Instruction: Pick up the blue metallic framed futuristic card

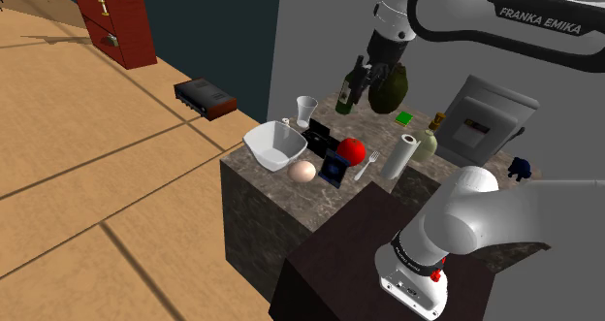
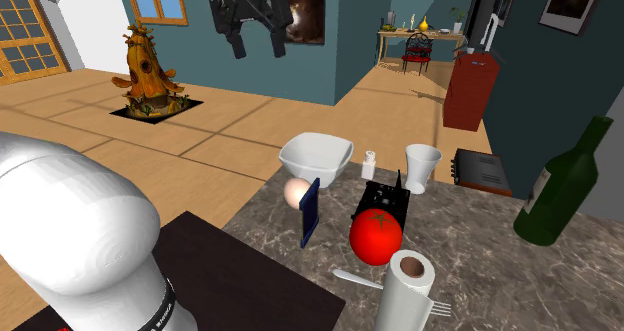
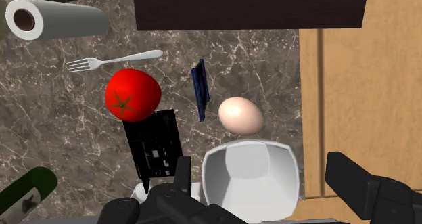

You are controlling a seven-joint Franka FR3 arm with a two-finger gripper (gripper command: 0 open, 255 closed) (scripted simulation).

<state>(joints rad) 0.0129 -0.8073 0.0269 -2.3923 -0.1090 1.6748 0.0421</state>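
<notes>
The blue framed card (image 1: 333,171) (image 2: 309,211) (image 3: 200,91) stands on edge on the marble counter (image 2: 480,269), near its front edge. It sits between a pale egg (image 3: 241,115) and a red tomato (image 3: 132,96). My black gripper (image 1: 357,88) (image 2: 257,44) (image 3: 267,182) hangs high above the counter, open, with nothing between its fingers. In the wrist view it is roughly over the white bowl (image 3: 250,178), and the card lies beyond the bowl and egg, well apart from the fingers.
Around the card are a black device (image 3: 154,145), a fork (image 3: 115,59), a paper towel roll (image 3: 54,18), a green bottle (image 2: 560,184) and a white cup (image 2: 422,167). The dark stand (image 1: 339,261) abuts the counter. Wooden floor (image 1: 97,174) lies past the counter edge.
</notes>
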